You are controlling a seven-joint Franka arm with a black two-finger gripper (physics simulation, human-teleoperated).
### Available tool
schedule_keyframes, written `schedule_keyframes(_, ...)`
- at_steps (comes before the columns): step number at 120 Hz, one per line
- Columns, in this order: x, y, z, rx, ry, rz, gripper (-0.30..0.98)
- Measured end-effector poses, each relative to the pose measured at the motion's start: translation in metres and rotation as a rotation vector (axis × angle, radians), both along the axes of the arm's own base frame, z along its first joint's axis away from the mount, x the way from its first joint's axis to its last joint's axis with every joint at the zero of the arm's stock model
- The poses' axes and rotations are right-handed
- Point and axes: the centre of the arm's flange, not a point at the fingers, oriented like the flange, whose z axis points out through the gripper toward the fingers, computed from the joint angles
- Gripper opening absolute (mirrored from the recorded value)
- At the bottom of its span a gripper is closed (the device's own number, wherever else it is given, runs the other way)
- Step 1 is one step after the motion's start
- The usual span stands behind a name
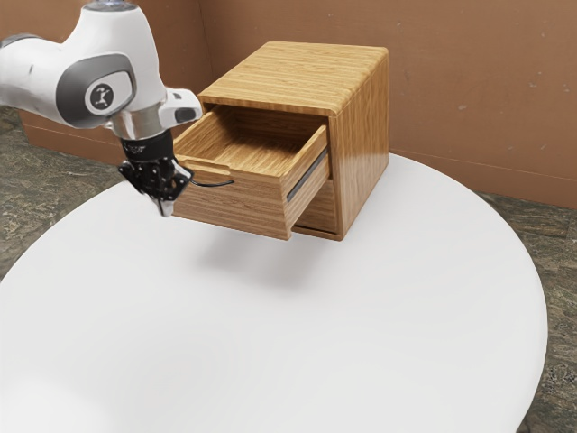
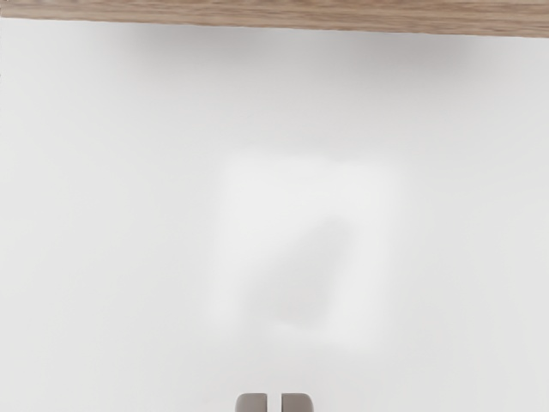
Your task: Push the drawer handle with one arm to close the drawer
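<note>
Gripper (image 1: 167,208) of a white robot arm (image 1: 101,50) points down over a round white table (image 1: 297,352), its fingertips drawn close together with a sliver of gap between them. Just beside it, toward the exterior view's right, is the dark curved handle (image 1: 213,185) of a wooden drawer (image 1: 236,211), which stands pulled out from its cabinet (image 1: 362,135) beyond the gripper.

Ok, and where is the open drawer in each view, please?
Exterior view: the open drawer sticks out of the wooden cabinet, beside the gripper.
Wrist view: seemingly its front, the wood-grained strip across the white table from the gripper.
Shared landmark: the white table, lying below the drawer.
</note>
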Motion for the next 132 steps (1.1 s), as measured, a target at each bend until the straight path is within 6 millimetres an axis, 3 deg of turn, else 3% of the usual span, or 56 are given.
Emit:
schedule_keyframes(98,0.117,-0.003,-0.043,0.031,-0.016,-0.102,-0.10)
schedule_keyframes(132,0.155,0.002,-0.042,0.043,-0.045,-0.141,-0.10)
